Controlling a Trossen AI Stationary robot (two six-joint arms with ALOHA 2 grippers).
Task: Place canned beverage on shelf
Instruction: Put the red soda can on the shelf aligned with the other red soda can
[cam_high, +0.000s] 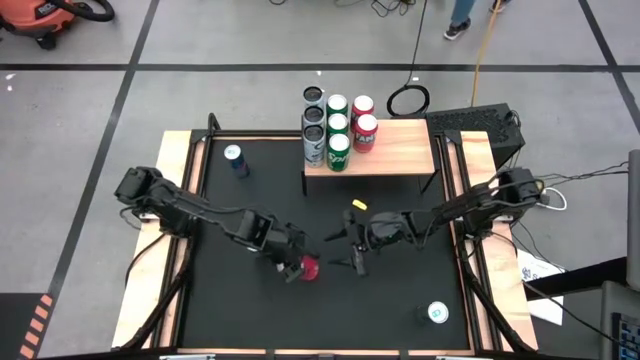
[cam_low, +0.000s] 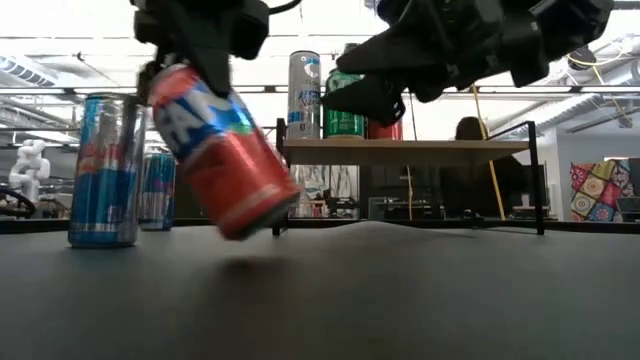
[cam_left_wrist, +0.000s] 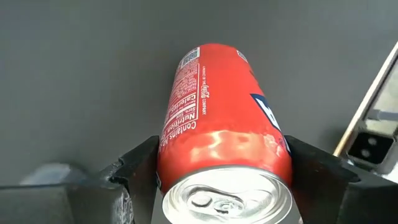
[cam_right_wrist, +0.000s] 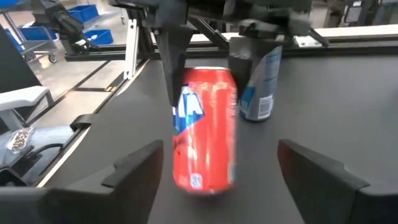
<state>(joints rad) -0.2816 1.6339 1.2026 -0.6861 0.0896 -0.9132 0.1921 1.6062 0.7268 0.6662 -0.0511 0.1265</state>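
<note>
the left tool (cam_high: 296, 268) grips a red fanta can (cam_low: 222, 150), tilted just above the black surface (cam_high: 250, 310); only "fan" reads, though "nutrition" shows on its side. the right tool (cam_high: 355, 262) stands open beside it. eight cans crowd the shelf (cam_high: 395, 150), labels mostly unreadable.

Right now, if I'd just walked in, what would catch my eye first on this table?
Probably the red can, held tilted just above the middle of the black table by the left gripper. The right gripper hangs open right beside it, facing the can. Behind them, a cluster of cans already stands on the left end of the small wooden shelf.
</note>
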